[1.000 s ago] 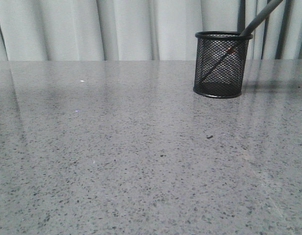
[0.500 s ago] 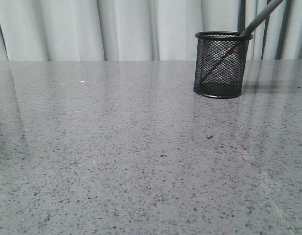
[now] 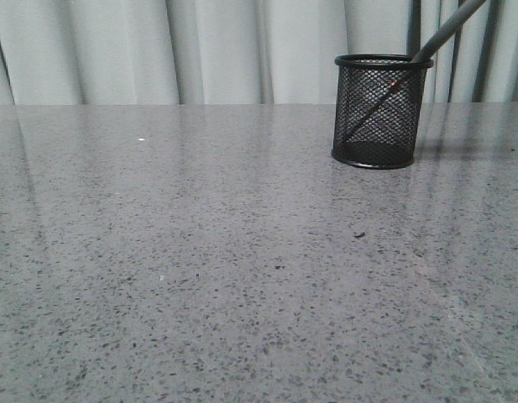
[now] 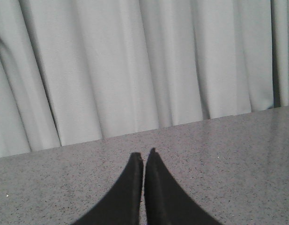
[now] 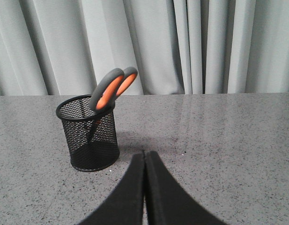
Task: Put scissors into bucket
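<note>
The black wire-mesh bucket stands upright on the grey table at the far right. The scissors stand inside it, blades down, handles leaning out over the rim. In the right wrist view the bucket shows with the scissors' grey and orange handles sticking out above it. My right gripper is shut and empty, apart from the bucket, well above the table. My left gripper is shut and empty over bare table. Neither gripper shows in the front view.
The grey speckled table spreads across the front view. Pale pleated curtains hang behind its far edge. A small dark speck lies on the table in front of the bucket.
</note>
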Robot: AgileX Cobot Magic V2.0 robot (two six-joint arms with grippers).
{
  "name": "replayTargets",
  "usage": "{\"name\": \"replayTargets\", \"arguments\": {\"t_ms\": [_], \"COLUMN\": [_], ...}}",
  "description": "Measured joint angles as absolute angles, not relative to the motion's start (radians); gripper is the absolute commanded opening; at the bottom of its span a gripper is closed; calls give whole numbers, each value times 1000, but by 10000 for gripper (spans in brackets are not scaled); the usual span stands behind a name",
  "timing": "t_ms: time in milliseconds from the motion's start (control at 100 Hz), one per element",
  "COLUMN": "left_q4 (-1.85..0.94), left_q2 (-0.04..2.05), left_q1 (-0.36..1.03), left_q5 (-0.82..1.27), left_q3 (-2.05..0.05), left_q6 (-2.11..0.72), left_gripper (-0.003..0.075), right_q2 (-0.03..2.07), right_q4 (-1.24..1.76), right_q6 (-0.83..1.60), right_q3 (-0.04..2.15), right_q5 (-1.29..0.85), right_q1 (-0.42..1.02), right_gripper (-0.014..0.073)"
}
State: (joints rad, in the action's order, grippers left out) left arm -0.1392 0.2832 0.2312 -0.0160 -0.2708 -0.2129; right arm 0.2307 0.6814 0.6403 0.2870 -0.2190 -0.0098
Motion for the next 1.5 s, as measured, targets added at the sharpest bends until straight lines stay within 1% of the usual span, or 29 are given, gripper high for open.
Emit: {"name": "replayTargets", "arguments": {"t_ms": [740,850,920,1100,1240,1350,1500], "left_q4": [-141,-141,-134,-70,-55,-42,-18], "left_q2": [283,256,223,100,3,-3,-3], "left_q1": [231,230,209,97,33,-1,-9], "left_q5": [-21,-9,12,47,89,133,122], "left_q3": [-269,-251,-227,-111,-33,0,-2], "left_q6": [-213,-213,-192,-81,-52,-47,-47], "left_gripper": [-20,-20,-20,-20,-20,-20,-20], "right_q2": [231,231,231,231,231,231,231], "right_q4": [685,685,685,685,685,685,685], "right_q6": [643,643,643,644,644,644,644], "right_q3": [287,287,287,287,287,287,285], "right_q5": [-219,-219,-219,-218,-218,-217,-217], "right_q1": [-10,-10,-10,-10,-10,-10,-10], "right_gripper": [-55,-55,-55,-55,-55,-55,-55]}}
